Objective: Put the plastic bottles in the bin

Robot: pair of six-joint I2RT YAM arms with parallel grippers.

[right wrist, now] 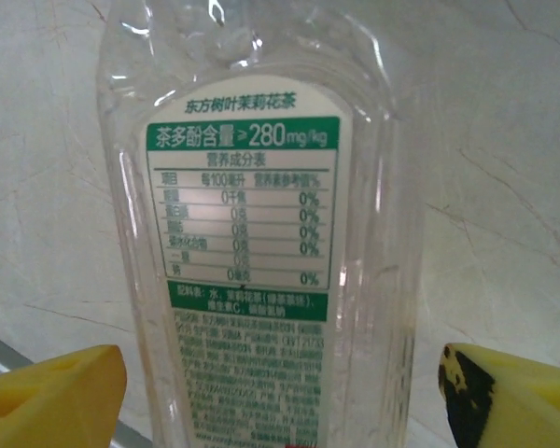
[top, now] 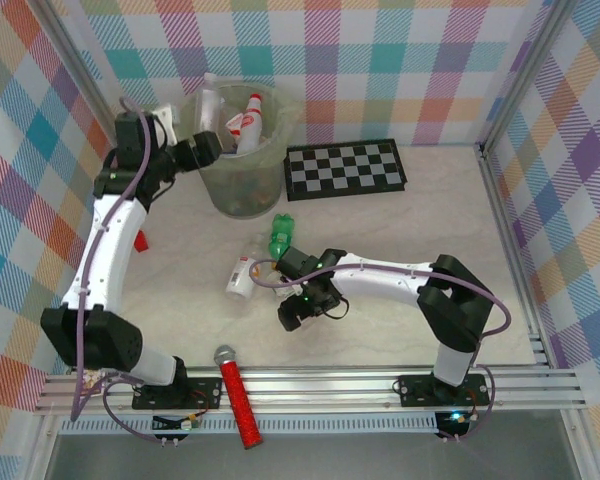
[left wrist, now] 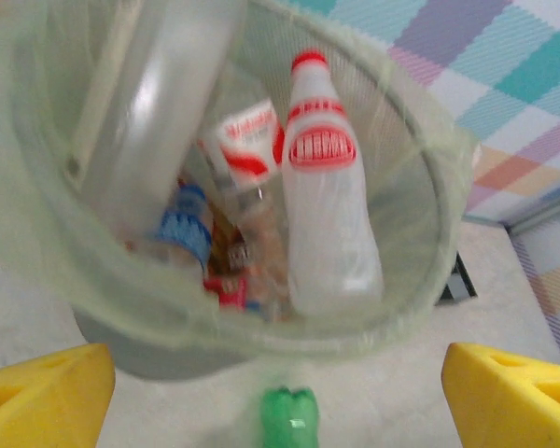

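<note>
Found the left gripper (top: 208, 150) at the left rim of the bin (top: 220, 195), aimed down into it, fingers (left wrist: 42, 397) spread wide and holding nothing. Placed the bin at the far left of the table (top: 410, 230), just beside the chequered board (top: 345, 168). Noted inside the bin a white bottle (left wrist: 329, 215) with red cap and red label, upright against the far wall. Next to it, a red-and-white labelled bottle (left wrist: 252, 145); lower down, a blue-labelled bottle (left wrist: 187, 233); at the left, a large clear bottle (left wrist: 159, 121), leaning and blurred. Could not sort out the rest at the bottom: too jumbled. Saw the green bottle (top: 280, 238) lying on the table just in front of the bin. Located the right gripper (right wrist: 280, 401) low over the middle of the table, fingers apart, straddling a transparent bottle (right wrist: 261, 233) with a green-and-white printed label. Found that bottle lying flat on the table, near the green bottle. Saw a clear gap between it and the right finger; at the left finger, possibly touching, but too close to tell. Marked a small red block (top: 142, 240) beside the left arm and a red microphone (top: 235, 395) at the near edge, between the two arm bases.
</note>
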